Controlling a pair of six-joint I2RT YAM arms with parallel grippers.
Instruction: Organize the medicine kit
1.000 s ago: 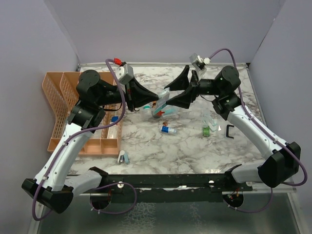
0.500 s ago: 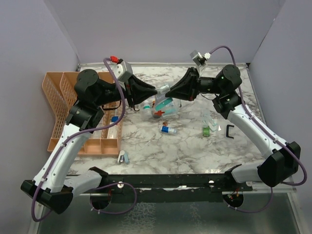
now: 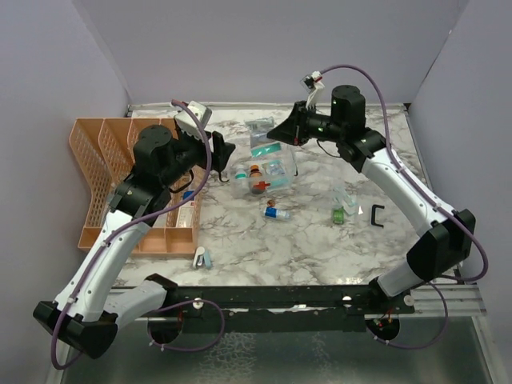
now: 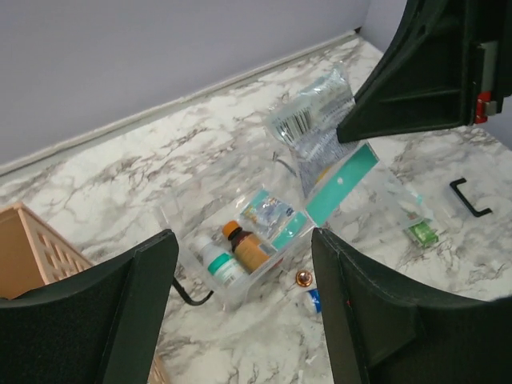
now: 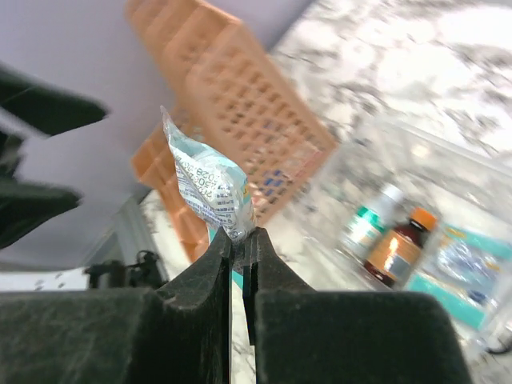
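The medicine kit (image 3: 276,170) is a clear box standing open on the marble table, with a white bottle (image 4: 210,259), a brown bottle (image 4: 250,250) and sachets inside it. My right gripper (image 5: 238,236) is shut on the right edge of a clear printed packet (image 5: 210,186) and holds it in the air just behind the kit; the packet (image 3: 265,134) also shows from above. My left gripper (image 4: 244,240) is open and empty, left of the kit and a little above it. In the top view it (image 3: 223,157) points toward the kit.
An orange lattice organizer (image 3: 100,172) stands at the left. Loose on the table lie a blue-capped vial (image 3: 278,213), a copper cap (image 4: 304,278), a green bottle (image 3: 338,213), a black clip (image 3: 376,216) and a small white-blue item (image 3: 202,258) near the front edge.
The right gripper shut on the packet, then the left let go, opened and drew back to the left. The right arm swung the packet toward the rear.
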